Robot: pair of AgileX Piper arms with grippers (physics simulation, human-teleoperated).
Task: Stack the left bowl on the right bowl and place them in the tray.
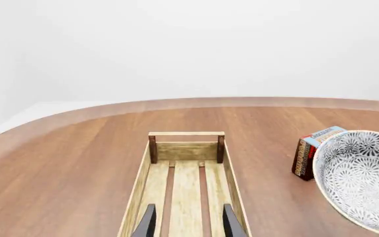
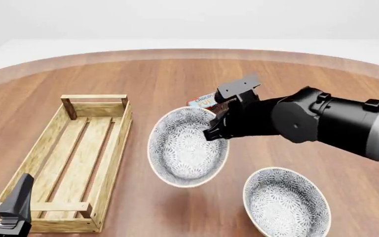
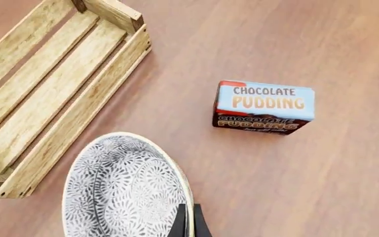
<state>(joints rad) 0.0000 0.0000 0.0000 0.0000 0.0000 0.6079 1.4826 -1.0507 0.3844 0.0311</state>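
Observation:
My right gripper (image 2: 216, 132) is shut on the rim of a patterned grey-and-white bowl (image 2: 186, 147) and holds it tilted above the table, between the tray and the second bowl. This bowl also shows in the right wrist view (image 3: 124, 187) and the left wrist view (image 1: 364, 177). The second patterned bowl (image 2: 287, 202) rests on the table at the front right. The light-wood tray (image 2: 77, 158) lies at the left with nothing in it, also seen in the left wrist view (image 1: 186, 187). My left gripper (image 1: 186, 222) is open and empty over the tray's near end.
A small chocolate pudding box (image 3: 264, 107) stands on the table behind the held bowl, partly hidden in the front view (image 2: 201, 101). The round wooden table's far edge (image 2: 189, 52) curves across the back.

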